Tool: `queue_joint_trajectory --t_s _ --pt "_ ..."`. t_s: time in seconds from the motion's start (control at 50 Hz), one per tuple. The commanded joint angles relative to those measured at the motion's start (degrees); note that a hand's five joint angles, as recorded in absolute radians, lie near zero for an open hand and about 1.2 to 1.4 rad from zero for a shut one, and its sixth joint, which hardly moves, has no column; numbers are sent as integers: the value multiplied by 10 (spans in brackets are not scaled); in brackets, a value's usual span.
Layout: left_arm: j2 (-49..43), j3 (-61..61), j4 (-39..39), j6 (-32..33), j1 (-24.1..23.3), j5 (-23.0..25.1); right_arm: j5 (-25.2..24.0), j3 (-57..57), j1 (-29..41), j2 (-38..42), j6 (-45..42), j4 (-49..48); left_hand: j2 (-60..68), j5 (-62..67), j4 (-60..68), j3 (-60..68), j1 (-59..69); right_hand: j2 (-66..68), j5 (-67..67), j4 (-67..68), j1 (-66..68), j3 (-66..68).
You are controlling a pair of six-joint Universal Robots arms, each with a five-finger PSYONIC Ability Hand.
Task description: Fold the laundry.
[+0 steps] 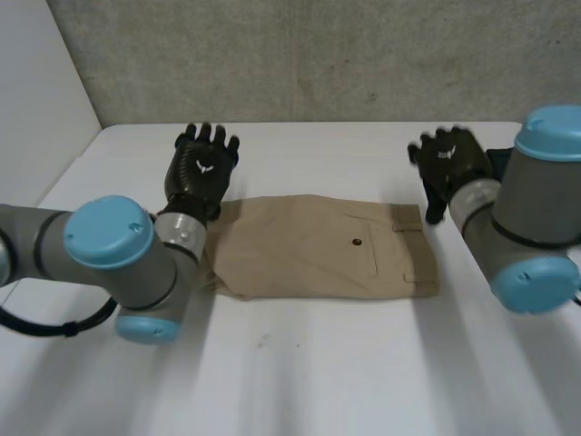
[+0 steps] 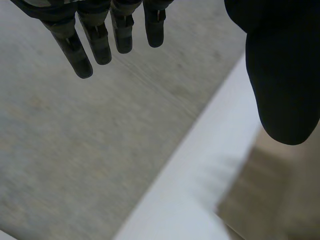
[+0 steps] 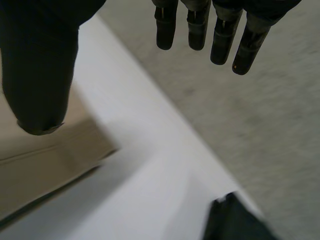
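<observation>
The white table [image 1: 318, 381] carries folded khaki shorts [image 1: 309, 250] lying flat at its middle, waistband and a dark pocket button [image 1: 357, 242] towards the right hand [image 1: 449, 163]. The left hand [image 1: 198, 182] is raised by the shorts' opposite end, with a small white emblem [image 1: 201, 166] on its back, too small to read. Both hands have straight, spread fingers [image 2: 100, 45] [image 3: 222, 42] that grasp nothing and are clear of the cloth.

Surfaces, soft and hard
The folded tan cloth garment [image 1: 327, 247] is matt, finely woven; the white table [image 1: 318, 381] smooth with a dull sheen; the grey concrete-like wall [image 1: 318, 54] rough, speckled; the light-blue arm caps [image 1: 107, 229] smooth plastic.
</observation>
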Motion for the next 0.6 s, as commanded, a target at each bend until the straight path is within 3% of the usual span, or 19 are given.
queue_joint_trajectory --t_s 0.02,0.16,0.32,0.4,0.42,0.48,0.6 --pt "19 -15 -154 -12 16 3 -47 109 0 -26 25 61 -14 -23 -13 -18 -5 -28 -36 -35 -17 -21" --pt "-35 10 -161 -1 58 -2 -64 141 -10 -5 61 -6 -5 -15 -5 -10 4 57 49 50 68 63" --pt "-42 9 -162 29 62 -4 -67 123 -11 45 64 -38 -7 -16 -6 -12 2 160 151 152 170 166" --pt "-30 -4 -167 24 55 -5 -65 115 -11 71 58 -50 -9 -18 -8 -13 0 286 277 278 296 292" --pt "-26 -7 -167 24 55 -5 -62 111 -11 74 58 -54 -9 -18 -8 -13 0 426 417 418 436 432" --pt "11 -19 -167 21 50 -4 -60 111 -13 72 59 -57 -10 -20 -10 -15 -1 672 663 664 682 678" --pt "87 -35 -169 -5 28 -3 -49 125 -51 34 52 -55 -16 -25 -15 -20 -7 672 664 665 683 679"
